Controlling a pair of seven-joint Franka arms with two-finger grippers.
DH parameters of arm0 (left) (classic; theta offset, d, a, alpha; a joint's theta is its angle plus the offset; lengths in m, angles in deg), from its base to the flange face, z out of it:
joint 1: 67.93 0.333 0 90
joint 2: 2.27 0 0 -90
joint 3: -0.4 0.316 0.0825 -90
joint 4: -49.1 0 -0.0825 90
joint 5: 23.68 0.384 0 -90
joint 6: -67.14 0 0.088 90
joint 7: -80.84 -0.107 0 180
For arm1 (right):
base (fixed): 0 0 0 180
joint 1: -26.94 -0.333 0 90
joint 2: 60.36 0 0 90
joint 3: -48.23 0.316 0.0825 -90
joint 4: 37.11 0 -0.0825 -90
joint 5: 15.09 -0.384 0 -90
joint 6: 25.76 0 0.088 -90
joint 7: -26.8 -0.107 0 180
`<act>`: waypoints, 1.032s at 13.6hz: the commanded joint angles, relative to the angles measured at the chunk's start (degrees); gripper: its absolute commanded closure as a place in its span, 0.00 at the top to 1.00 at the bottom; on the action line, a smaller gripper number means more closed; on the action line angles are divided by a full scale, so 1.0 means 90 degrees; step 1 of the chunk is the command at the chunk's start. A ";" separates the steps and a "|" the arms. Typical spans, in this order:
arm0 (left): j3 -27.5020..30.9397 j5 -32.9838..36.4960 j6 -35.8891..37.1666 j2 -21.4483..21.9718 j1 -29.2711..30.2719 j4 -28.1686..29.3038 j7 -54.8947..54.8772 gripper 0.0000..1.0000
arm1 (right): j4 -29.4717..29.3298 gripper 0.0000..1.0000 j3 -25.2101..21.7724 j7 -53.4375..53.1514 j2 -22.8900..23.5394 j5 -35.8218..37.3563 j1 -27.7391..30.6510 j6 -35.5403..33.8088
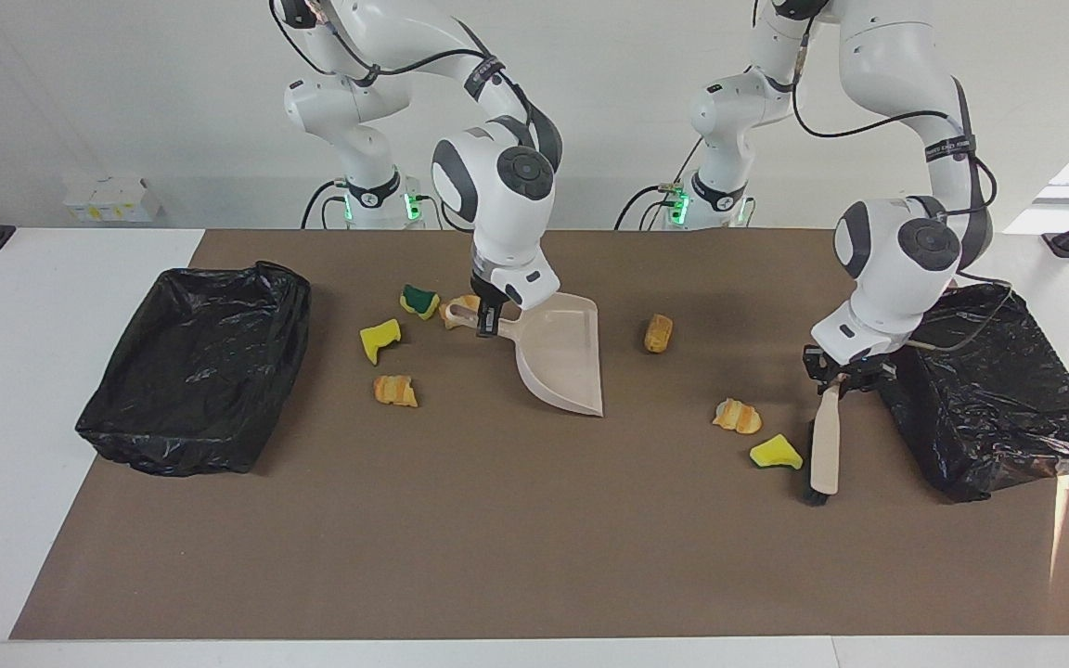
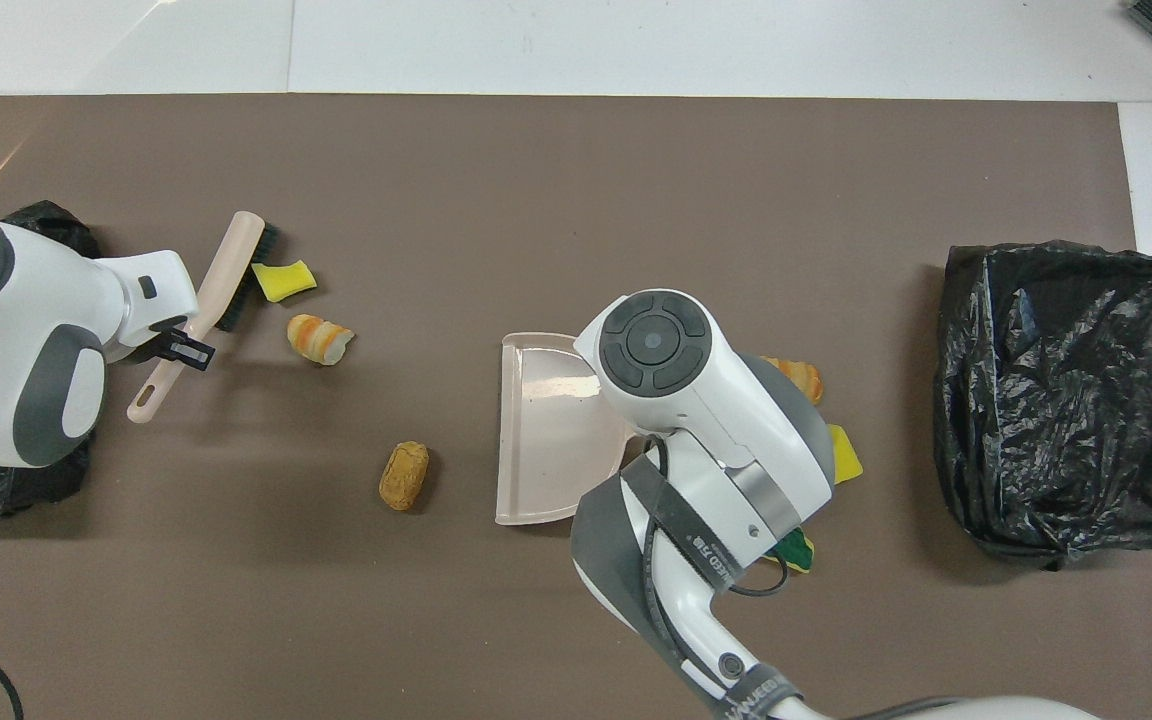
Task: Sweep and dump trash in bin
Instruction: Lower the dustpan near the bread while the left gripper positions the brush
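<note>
Nearest the robots, the right gripper (image 1: 490,320) is holding the handle of a beige dustpan (image 1: 560,357), its mouth resting flat on the brown table (image 1: 516,538) to receive trash (image 1: 737,416). Seven sponge and bread scraps are lying scattered around it. Farther out, the left gripper (image 1: 843,375) is gripping a brush (image 1: 825,452) handle, bristles down beside two scraps, likely ready to sweep. Black-lined bins (image 1: 196,366) are waiting at each end.

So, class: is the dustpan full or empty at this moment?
Empty. The dustpan shows only its bare beige tray in both views; the visible scraps all lie on the brown mat around it.
</note>
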 commanded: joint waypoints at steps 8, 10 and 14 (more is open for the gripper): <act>0.0019 0.0050 0.1287 0.0908 -0.0892 0.1065 0.0619 0.00 | 0.0470 0.00 0.0017 -0.0979 -0.0367 -0.0209 -0.0053 0.0008; 0.0019 -0.0047 0.1756 0.0996 -0.1184 0.1065 0.0991 0.00 | 0.0549 0.00 0.0017 -0.1088 -0.0436 -0.0180 -0.0093 -0.0002; 0.0019 -0.0321 0.2090 0.1191 -0.1517 0.0978 0.1850 0.00 | 0.0823 0.00 0.0017 -0.0961 -0.0583 -0.0170 -0.0112 0.0018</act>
